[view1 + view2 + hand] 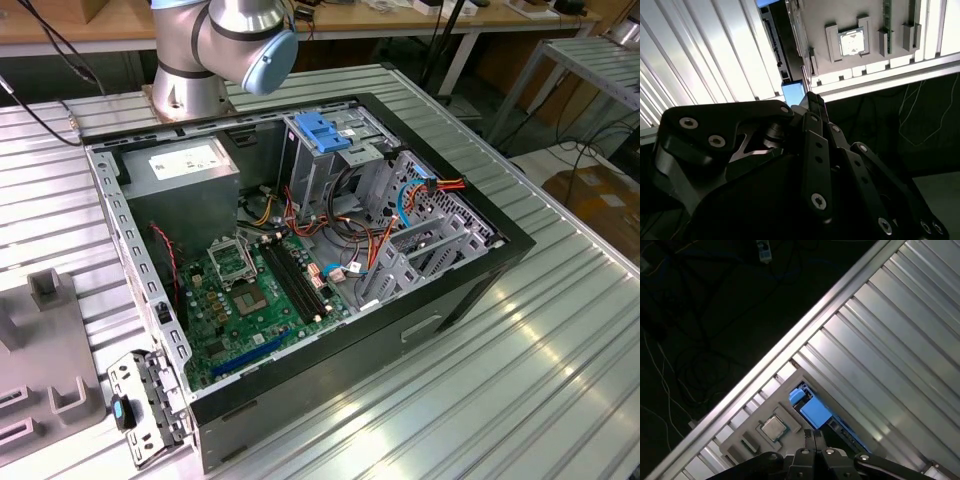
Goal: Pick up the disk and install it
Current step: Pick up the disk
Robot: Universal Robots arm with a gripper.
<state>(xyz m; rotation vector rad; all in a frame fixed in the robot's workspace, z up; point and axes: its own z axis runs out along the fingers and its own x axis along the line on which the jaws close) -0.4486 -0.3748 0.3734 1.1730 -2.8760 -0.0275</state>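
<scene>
The claw [815, 436], fingertips pressed together and empty, hovers close to the disk [814, 412], which stands on edge beside a grey fixture [747, 432] on the ribbed bench [890, 350]. The disk is likely rigid, dense and shock-sensitive, so it is best gripped across its flat faces.

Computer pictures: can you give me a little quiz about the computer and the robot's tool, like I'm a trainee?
1. True or false: in the exterior view, the case lies with its side open.
2. In the first wrist view, what is nearest the tool? A) a red ball B) the blue frame of the disk C) a cup
3. Fill in: the latch on the cage is coloured ____.
Key: 1 true; 2 B; 3 blue.
</scene>
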